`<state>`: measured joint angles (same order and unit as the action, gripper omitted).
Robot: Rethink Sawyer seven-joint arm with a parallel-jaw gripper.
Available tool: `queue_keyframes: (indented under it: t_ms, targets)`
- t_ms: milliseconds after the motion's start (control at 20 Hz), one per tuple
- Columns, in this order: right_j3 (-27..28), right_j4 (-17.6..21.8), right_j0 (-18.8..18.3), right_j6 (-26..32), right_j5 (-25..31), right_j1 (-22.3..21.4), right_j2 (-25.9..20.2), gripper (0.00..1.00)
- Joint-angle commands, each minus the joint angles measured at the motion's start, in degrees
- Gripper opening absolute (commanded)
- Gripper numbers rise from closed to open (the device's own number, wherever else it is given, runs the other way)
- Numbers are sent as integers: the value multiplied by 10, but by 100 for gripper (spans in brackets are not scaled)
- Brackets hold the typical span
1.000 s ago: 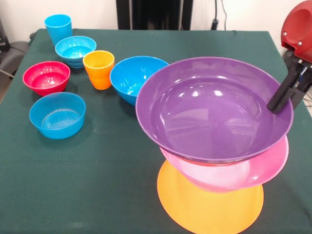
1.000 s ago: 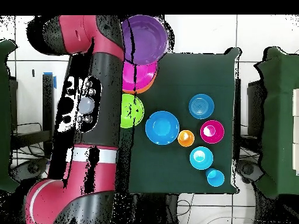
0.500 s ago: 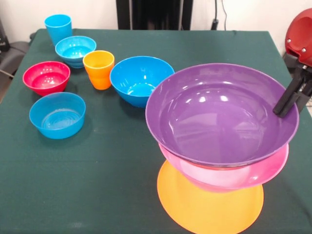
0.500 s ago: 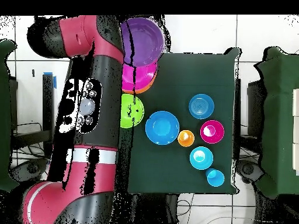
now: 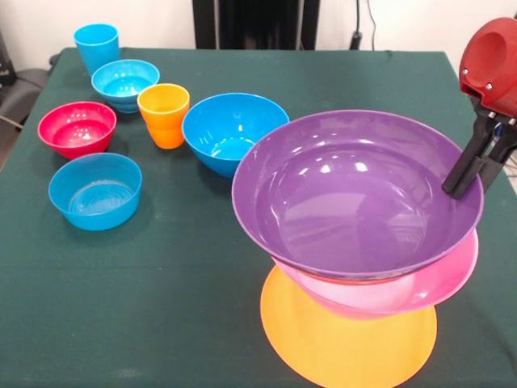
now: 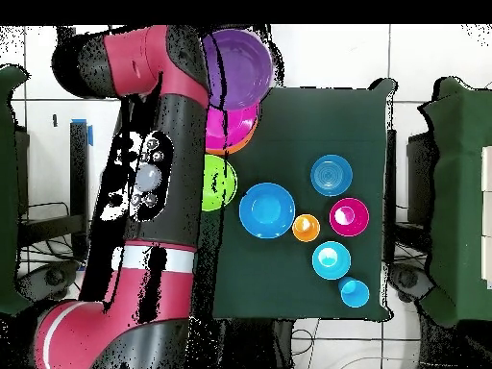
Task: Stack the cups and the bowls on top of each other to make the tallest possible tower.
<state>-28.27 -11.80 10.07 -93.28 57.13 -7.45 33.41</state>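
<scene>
- The gripper (image 5: 468, 174) is at the right side of the front view, and its black fingers (image 5: 462, 179) are pinched on the right rim of the purple bowl (image 5: 355, 194); it is clenched on this rim and holds the bowl.
- The purple bowl hangs tilted, with its opening turned a little toward the near left, above the pink bowl (image 5: 404, 287). Whether the two touch, I cannot tell.
- The pink bowl sits on the big orange plate (image 5: 347, 339), the flat base of the tower at the near right of the table (image 5: 202, 323).
- The move, I judge, depends on this: the purple bowl lies somewhat left of the pink one, so it must go right and down to nest.
- The green bowl (image 6: 219, 183) shows only in the overhead view, beside the arm.
- The other bowls and two cups, orange cup (image 5: 163, 115) and blue cup (image 5: 97, 46), stand apart at the far left.
</scene>
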Motion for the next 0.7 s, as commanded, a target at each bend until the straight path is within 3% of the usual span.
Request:
queue_keyframes:
  t_ms: [50,700]
  targets:
    - [-71,55,2,117,-30,-16,-75,0]
    - [-91,59,11,91,-47,-23,-80,0]
